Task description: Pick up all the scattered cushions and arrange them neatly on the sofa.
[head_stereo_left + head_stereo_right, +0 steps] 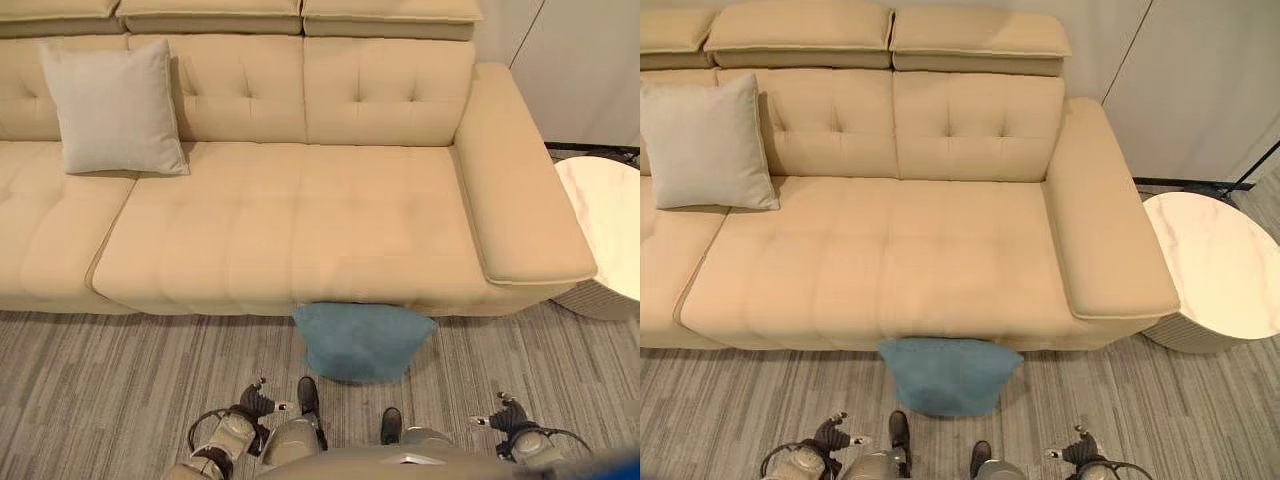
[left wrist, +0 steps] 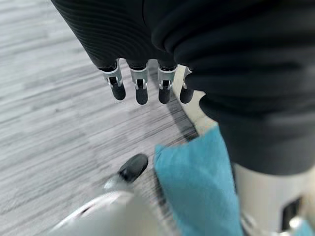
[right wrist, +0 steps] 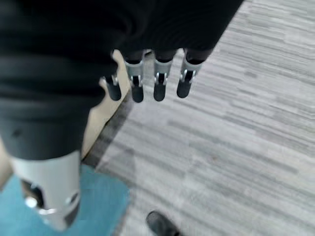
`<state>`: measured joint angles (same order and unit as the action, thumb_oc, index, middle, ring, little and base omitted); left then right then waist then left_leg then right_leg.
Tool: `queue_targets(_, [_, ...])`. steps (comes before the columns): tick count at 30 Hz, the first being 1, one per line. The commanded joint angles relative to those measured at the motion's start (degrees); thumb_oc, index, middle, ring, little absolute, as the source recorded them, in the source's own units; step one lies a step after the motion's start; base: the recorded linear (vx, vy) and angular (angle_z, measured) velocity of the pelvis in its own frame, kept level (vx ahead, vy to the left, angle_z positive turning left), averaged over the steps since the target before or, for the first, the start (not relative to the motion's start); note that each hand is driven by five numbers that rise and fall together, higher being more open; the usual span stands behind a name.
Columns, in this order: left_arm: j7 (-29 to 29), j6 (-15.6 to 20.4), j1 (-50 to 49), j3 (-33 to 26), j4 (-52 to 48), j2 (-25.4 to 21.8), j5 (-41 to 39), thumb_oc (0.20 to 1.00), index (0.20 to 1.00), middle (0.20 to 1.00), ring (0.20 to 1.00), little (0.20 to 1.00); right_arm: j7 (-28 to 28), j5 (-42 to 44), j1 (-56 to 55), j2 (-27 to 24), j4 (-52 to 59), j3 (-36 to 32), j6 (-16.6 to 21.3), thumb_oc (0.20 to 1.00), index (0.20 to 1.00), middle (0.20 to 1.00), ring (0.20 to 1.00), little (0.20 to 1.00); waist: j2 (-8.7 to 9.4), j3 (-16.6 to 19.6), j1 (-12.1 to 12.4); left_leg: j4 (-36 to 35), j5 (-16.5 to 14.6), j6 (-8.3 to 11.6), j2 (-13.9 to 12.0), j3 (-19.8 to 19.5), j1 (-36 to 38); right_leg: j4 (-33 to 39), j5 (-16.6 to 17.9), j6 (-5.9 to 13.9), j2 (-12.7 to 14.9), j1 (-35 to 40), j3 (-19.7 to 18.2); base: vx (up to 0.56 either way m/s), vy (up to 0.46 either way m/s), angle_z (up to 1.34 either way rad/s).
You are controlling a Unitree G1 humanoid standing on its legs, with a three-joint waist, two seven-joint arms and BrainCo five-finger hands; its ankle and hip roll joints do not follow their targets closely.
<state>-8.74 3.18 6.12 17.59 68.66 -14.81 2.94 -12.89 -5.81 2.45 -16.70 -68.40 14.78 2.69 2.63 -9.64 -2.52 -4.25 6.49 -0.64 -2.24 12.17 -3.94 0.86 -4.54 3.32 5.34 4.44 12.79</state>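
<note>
Nearest the head camera: left hand (image 1: 255, 402) and right hand (image 1: 508, 413) hung low at the robot's sides over the grey striped floor (image 1: 120, 380). Each wrist view showed its fingers (image 2: 141, 88) straight and relaxed, pointing down, grasping nothing; right-hand fingers (image 3: 158, 83) likewise.

Beige sofa (image 1: 300, 220) spanned most of the scene, tufted backrest behind, broad armrest on the robot's right. Round white marble-look side surface (image 1: 1215, 262) stood just beside that armrest.

Light grey cushion (image 1: 115, 108) stood upright on the seat, leaning against the backrest, on the robot's left.

Blue cushion (image 1: 360, 340) lay on the floor, touching the sofa's front edge near the middle, between the two hands and just ahead of them. Neither hand touched it.
</note>
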Motion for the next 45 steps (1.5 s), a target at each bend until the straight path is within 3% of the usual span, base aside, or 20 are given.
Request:
queue_targets(1, [-1.0, 1.2, -0.7, -1.0, -0.3, -0.6, -0.9, 1.0, 1.0, 1.0, 1.0, 1.0, -0.4, 0.2, 2.7, -1.9, 1.9, 1.0, 0.1, 1.0, 1.0, 1.0, 1.0, 1.0, 1.12, 0.4, 1.7, 7.9, -8.5, 2.77, 0.0, 0.7, -1.9, -4.0, 1.6, 5.36, 3.2, -3.5, -2.4, 0.1, 0.227, -0.3])
queue_targets(5, [-1.4, 1.4, -0.7, -1.8, -0.5, -1.9, -0.5, 1.0, 1.0, 1.0, 1.0, 1.0, -0.3, 0.0, 3.8, -1.5, 3.4, 1.3, 0.5, 1.0, 1.0, 1.0, 1.0, 1.0, 0.16, -0.2, 2.1, 6.2, -9.0, 1.46, 0.7, 2.4, -0.2, -11.0, 3.3, 6.73, 4.7, -8.5, -1.1, 0.06, 0.147, -0.51])
queue_targets(8, [-1.4, 1.7, -0.9, -2.5, -0.3, -2.4, -0.5, 1.0, 1.0, 1.0, 1.0, 1.0, -0.3, -0.3, 3.6, -1.8, 3.8, 1.3, 0.6, 1.0, 1.0, 1.0, 1.0, 1.0, 0.02, -0.4, 2.0, 5.8, -9.2, 1.44, 1.3, 2.5, 1.1, -8.1, 3.5, 6.03, 5.3, -8.0, 2.1, 0.05, 0.014, -0.2])
queue_targets(12, [-1.2, 1.8, -1.2, -2.3, 0.0, -2.2, 0.0, 1.0, 1.0, 1.0, 1.0, 1.0, -0.6, -0.3, 3.0, -2.3, 3.8, 1.0, 0.8, 1.0, 1.0, 1.0, 1.0, 1.0, 0.05, 0.4, 1.7, 4.9, -8.8, 1.7, 1.5, 2.5, 1.6, -5.2, 3.4, 5.87, 4.1, -6.5, 1.1, 0.02, -0.042, 0.1])
queue_targets(21, [-1.9, 2.3, -0.9, -2.8, -2.7, -1.7, -1.7, 1.0, 1.0, 1.0, 1.0, 1.0, -1.7, 0.7, 1.9, -3.3, 5.0, -0.2, 1.4, 1.0, 1.0, 1.0, 1.0, 1.0, -0.25, 0.5, 1.1, 2.3, -7.5, 2.83, 1.1, 1.8, 3.3, -2.4, 2.5, 5.23, 3.1, -3.8, 2.7, 0.0, -0.072, 0.06])
queue_targets(23, [-3.8, 3.2, 1.3, -3.8, -6.6, -2.0, -5.7, 1.0, 1.0, 1.0, 1.0, 1.0, -3.0, 2.3, 3.9, -3.7, 7.3, -0.2, 1.9, 1.0, 1.0, 1.0, 1.0, 1.0, -0.1, -2.7, 1.3, 3.5, -7.0, 2.97, 0.7, 1.3, -0.1, -3.6, 2.7, 4.87, 3.3, -7.2, 2.8, -0.23, -0.074, 0.16])
queue_targets(24, [-3.8, 3.1, 1.3, -3.8, -6.6, -2.0, -5.7, 1.0, 1.0, 1.0, 1.0, 1.0, -3.0, 2.3, 4.0, -3.7, 7.2, -0.2, 1.9, 1.0, 1.0, 1.0, 1.0, 1.0, -0.11, -2.6, 1.3, 3.6, -7.0, 2.96, 0.7, 1.2, -0.3, -3.8, 2.7, 4.86, 3.3, -7.4, 2.8, -0.35, -0.068, 0.28])
queue_targets(25, [-5.4, 4.3, 3.7, -4.0, -10.4, -2.4, -9.0, 1.0, 1.0, 1.0, 1.0, 1.0, -4.1, 3.7, 6.4, -4.2, 9.6, -0.2, 2.3, 1.0, 1.0, 1.0, 1.0, 1.0, -0.12, -6.0, 1.5, 6.8, -6.7, 3.06, -0.1, 0.6, -5.7, -7.1, 2.8, 4.28, 4.0, -13.1, 2.6, -0.39, -0.065, 0.22])
queue_targets(27, [-8.2, 6.4, 7.4, -3.6, -14.6, -3.3, -13.5, 1.0, 1.0, 1.0, 1.0, 1.0, -6.4, 6.9, 10.2, -5.0, 13.8, -0.8, 3.1, 1.0, 1.0, 1.0, 1.0, 1.0, -0.33, -8.9, 1.7, 11.9, -6.0, 3.06, -0.8, 0.3, -15.1, -12.8, 3.0, 3.22, 4.7, -22.5, 2.3, -0.45, -0.074, 0.11])
queue_targets(28, [-8.6, 6.8, 7.8, -3.4, -16.0, -3.3, -14.6, 1.0, 1.0, 1.0, 1.0, 1.0, -7.0, 7.7, 10.9, -5.3, 15.7, -1.0, 3.3, 1.0, 1.0, 1.0, 1.0, 1.0, -0.5, -8.9, 1.8, 13.4, -7.4, 3.45, -0.9, -0.2, -16.9, -14.6, 1.6, 3.44, 4.8, -24.4, 1.7, -0.25, -0.042, 0.16])
queue_targets(35, [-13.6, 9.8, 14.0, -2.7, -23.0, -2.9, -19.6, 1.0, 1.0, 1.0, 1.0, 1.0, -14.5, 11.1, 19.1, -5.3, 23.8, -2.7, 6.4, 1.0, 1.0, 1.0, 1.0, 1.0, -1.52, -10.7, 1.2, 22.2, -7.4, 3.05, -3.3, -0.6, -35.6, -25.1, 0.1, 2.51, 6.9, -43.8, 0.6, -0.15, 0.006, 0.01])
queue_targets(45, [-17.6, 10.2, 22.7, -1.4, -25.0, -2.7, -20.2, 1.0, 1.0, 1.0, 1.0, 1.0, -21.8, 14.2, 25.7, -4.7, 25.4, -6.3, 9.3, 1.0, 1.0, 1.0, 1.0, 1.0, -3.23, -10.1, -0.1, 23.4, -6.7, 3.26, -3.7, -0.8, -50.5, -29.2, -0.1, 2.72, 8.0, -60.0, -1.9, -0.01, 0.002, 0.0])
